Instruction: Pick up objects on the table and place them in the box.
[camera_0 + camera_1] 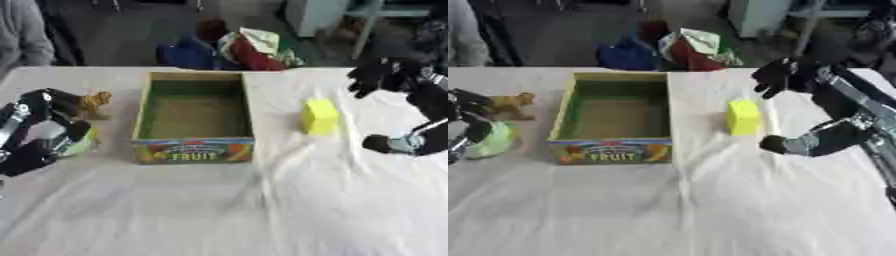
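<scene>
Two black hands show: the right hand (785,76) hangs open, empty, beyond the yellow foam block (743,117); left hand (39,125) grasps a pale green round object (489,140).

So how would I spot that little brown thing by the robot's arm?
Find the open cardboard box marked FRUIT mid-table. Just off its far left corner stands a small brown animal figure, next to the robot's left hand. It is the only brown item; the pale green object lies nearer.

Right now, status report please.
Left hand by brown toy, grip unclear. Right hand open, empty, right of yellow block. Box empty.
</scene>
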You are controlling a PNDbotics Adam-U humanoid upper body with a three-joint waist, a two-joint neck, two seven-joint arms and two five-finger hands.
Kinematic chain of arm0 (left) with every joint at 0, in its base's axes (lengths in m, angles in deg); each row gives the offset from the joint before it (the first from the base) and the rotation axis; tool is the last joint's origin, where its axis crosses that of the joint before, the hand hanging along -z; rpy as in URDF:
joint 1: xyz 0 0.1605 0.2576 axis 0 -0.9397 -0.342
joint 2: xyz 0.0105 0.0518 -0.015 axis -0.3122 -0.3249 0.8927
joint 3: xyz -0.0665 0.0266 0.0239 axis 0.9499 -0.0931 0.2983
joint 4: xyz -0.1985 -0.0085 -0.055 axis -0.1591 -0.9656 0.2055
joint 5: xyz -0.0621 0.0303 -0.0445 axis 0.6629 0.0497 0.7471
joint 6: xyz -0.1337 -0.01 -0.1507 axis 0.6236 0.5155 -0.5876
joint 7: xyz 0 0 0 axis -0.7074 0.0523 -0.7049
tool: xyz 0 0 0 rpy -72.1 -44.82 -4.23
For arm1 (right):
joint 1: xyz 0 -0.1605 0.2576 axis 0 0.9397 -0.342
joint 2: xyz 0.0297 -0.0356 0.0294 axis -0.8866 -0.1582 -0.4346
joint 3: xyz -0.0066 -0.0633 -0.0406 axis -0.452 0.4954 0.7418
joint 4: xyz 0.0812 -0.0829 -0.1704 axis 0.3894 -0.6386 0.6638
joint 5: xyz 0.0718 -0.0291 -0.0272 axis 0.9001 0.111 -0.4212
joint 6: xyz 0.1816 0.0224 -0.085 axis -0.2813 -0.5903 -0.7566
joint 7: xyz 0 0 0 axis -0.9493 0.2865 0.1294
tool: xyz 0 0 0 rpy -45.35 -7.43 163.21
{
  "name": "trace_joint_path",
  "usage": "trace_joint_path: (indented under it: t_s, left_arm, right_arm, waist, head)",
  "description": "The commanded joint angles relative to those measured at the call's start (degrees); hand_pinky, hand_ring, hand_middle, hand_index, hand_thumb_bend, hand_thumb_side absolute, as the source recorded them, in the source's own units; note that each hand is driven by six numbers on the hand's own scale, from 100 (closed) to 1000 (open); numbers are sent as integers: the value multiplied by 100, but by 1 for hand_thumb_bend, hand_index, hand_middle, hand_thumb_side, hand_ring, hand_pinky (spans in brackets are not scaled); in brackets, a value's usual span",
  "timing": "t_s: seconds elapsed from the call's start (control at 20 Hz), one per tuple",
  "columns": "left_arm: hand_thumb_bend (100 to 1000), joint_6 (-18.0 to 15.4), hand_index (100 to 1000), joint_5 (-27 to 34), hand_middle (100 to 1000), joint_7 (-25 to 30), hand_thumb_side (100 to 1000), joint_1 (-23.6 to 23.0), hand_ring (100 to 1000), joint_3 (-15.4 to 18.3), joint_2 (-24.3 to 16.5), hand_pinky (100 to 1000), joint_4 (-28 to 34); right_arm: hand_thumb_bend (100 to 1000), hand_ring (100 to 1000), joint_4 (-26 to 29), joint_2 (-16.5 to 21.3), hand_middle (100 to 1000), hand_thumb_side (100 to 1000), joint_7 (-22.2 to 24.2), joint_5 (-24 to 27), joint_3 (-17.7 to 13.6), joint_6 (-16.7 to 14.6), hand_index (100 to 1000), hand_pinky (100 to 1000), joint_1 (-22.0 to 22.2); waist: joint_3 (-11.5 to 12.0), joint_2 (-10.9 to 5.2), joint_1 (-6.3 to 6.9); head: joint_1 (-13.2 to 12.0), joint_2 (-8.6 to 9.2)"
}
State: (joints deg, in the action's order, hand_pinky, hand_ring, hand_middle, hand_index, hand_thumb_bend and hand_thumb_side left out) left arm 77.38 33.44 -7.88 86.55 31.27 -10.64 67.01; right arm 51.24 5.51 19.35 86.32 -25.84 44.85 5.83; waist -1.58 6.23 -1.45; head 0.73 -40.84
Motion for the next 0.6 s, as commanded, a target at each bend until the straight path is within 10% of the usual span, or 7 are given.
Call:
trace_joint_path:
  t_s: [0.05,0.6]
  left_arm:
    - [542,-6,756,-28,680,18,685,95,668,72,-205,595,89]
    - [557,11,761,-181,684,-3,683,168,681,78,-396,607,59]
  right_arm:
    - [599,741,25,172,772,214,-37,35,-100,6,765,688,-56]
    - [594,741,17,157,772,225,-17,15,-102,14,765,688,-50]
  waist:
    - [-2,-56,17]
    - [-24,-21,27]
  head:
    - [37,-164]
    - [59,-328]
